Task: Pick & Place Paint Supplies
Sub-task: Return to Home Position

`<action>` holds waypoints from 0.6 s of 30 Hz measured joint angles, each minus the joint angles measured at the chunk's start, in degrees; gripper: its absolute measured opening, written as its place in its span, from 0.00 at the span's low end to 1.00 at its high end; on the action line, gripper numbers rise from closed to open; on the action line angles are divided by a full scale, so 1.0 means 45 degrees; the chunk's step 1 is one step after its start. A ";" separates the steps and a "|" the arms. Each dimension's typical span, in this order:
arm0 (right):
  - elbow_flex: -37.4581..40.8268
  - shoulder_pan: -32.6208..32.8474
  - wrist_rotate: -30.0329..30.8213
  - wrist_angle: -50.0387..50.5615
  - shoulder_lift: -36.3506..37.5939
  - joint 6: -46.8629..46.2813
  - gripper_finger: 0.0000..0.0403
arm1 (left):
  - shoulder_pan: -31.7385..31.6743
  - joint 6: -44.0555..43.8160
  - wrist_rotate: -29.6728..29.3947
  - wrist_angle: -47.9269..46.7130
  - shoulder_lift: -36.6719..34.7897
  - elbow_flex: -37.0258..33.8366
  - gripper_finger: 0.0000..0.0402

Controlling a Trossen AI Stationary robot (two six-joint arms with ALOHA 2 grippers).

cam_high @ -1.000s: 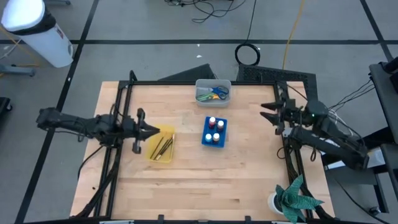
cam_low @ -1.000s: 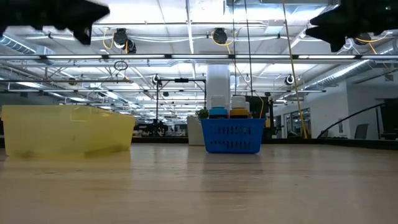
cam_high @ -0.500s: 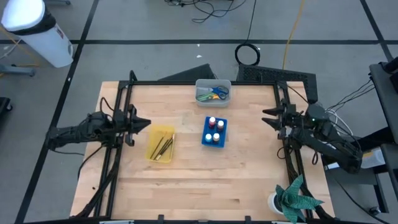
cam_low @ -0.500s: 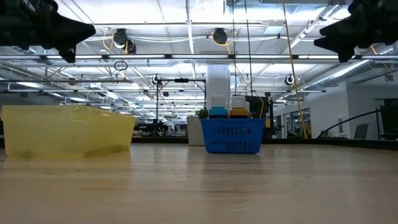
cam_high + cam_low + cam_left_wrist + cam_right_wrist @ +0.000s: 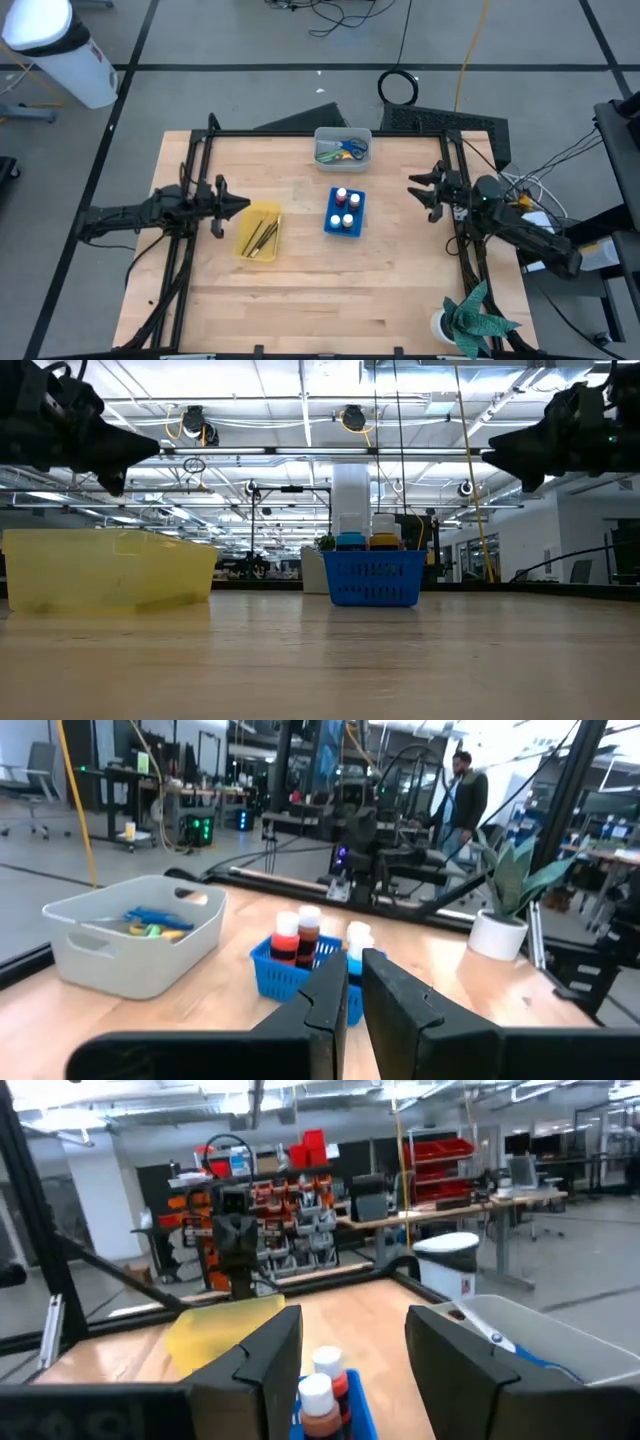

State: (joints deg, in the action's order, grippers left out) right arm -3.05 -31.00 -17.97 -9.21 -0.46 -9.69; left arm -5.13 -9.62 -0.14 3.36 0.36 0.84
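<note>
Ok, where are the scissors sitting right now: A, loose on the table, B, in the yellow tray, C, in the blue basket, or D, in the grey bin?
D: the scissors lie inside the grey bin at the table's far edge.

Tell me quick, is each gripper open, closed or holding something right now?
Left gripper: closed, holding nothing.
Right gripper: open, holding nothing.

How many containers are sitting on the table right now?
3: a grey bin at the table's far edge, a blue basket holding paint bottles near the centre, and a yellow tray on the left side. None appears hidden.
</note>
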 joint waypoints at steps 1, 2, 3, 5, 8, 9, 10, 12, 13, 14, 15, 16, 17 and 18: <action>0.0070 0.0000 -0.0011 0.0197 -0.0011 0.0189 0.41 | 0.0000 0.0033 -0.0024 -0.0126 0.0000 0.0000 0.10; 0.0151 0.0000 -0.0011 0.0586 -0.0034 0.0363 0.41 | 0.0000 0.0062 -0.0025 -0.0213 0.0000 0.0000 0.10; 0.0298 0.0000 -0.0005 0.0734 -0.0043 0.0534 0.41 | 0.0000 0.0054 -0.0028 -0.0293 0.0000 0.0000 0.10; 0.0431 0.0000 0.0133 0.0835 -0.0034 0.0749 0.41 | 0.0000 -0.0001 -0.0025 -0.0343 0.0000 0.0000 0.10; 0.0443 0.0000 0.1032 0.1005 -0.0136 0.0975 0.41 | 0.0000 0.0110 -0.0021 -0.0351 0.0000 0.0000 0.10; 0.0448 0.0000 0.1283 0.1026 -0.0180 0.0977 0.42 | 0.0000 0.0115 -0.0025 -0.0351 0.0000 0.0000 0.10; 0.0455 -0.0006 0.1379 0.0986 -0.0198 0.0983 0.42 | 0.0000 0.0115 -0.0025 -0.0351 0.0000 0.0000 0.10; 0.0457 -0.0005 0.1338 0.0906 -0.0259 0.0981 0.41 | 0.0000 0.0119 -0.0025 -0.0356 0.0000 0.0000 0.10; 0.0459 -0.0003 0.1323 0.0903 -0.0263 0.0981 0.41 | 0.0000 0.0119 -0.0025 -0.0357 0.0000 0.0000 0.10; 0.0463 -0.0005 0.1319 0.0865 -0.0255 0.0981 0.41 | 0.0000 0.0119 -0.0025 -0.0361 0.0000 0.0000 0.10; 0.0467 -0.0005 0.1319 0.0850 -0.0255 0.0981 0.41 | 0.0000 0.0119 -0.0025 -0.0361 0.0000 0.0000 0.10; 0.0467 -0.0005 0.1324 0.0860 -0.0255 0.0981 0.41 | 0.0000 0.0119 -0.0025 -0.0366 0.0000 0.0000 0.10; 0.0467 -0.0005 0.1319 0.0869 -0.0259 0.0981 0.41 | 0.0000 0.0119 -0.0025 -0.0369 0.0000 0.0000 0.10; 0.0472 -0.0005 0.1319 0.0859 -0.0255 0.0981 0.41 | 0.0000 0.0122 -0.0025 -0.0371 0.0000 0.0003 0.10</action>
State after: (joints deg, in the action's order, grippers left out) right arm -0.93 -31.03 -12.03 -5.34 -1.61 -5.28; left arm -5.13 -9.07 -0.25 1.69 0.36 0.85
